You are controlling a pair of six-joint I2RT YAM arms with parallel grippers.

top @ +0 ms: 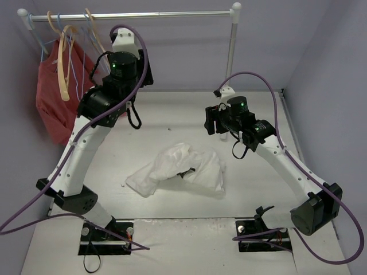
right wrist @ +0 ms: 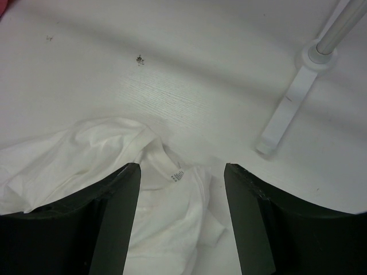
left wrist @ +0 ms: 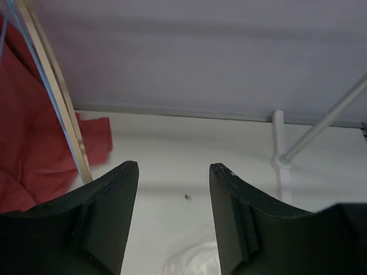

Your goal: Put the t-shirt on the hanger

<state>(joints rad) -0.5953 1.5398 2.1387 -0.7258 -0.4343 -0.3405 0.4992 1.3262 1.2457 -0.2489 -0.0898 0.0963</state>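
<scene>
The t-shirt (top: pixel 202 167) is showing soft, creased matt cloth on the faintly grained matt table (top: pixel 172 114); the far rail (top: pixel 143 15) is gleaming like metal.

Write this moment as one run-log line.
t-shirt: crumpled on table | hanger: on rail | left pincer: open, empty | right pincer: open, empty

table: a white table (top: pixel 172 114) is carrying everything, its surface showing a faint grain.
t-shirt: the white t-shirt (top: pixel 166 166) is lying crumpled near the table's middle, collar and label facing up.
rack foot: a white rack foot (right wrist: pixel 284 109) is resting flat at the far right, apart from the t-shirt.
specks: small dark specks (right wrist: pixel 139 59) are sitting on bare surface beyond the t-shirt.
base plates: a left base plate (top: pixel 106 238) and a right base plate (top: pixel 264 235), both black, are sitting at the near edge.
</scene>
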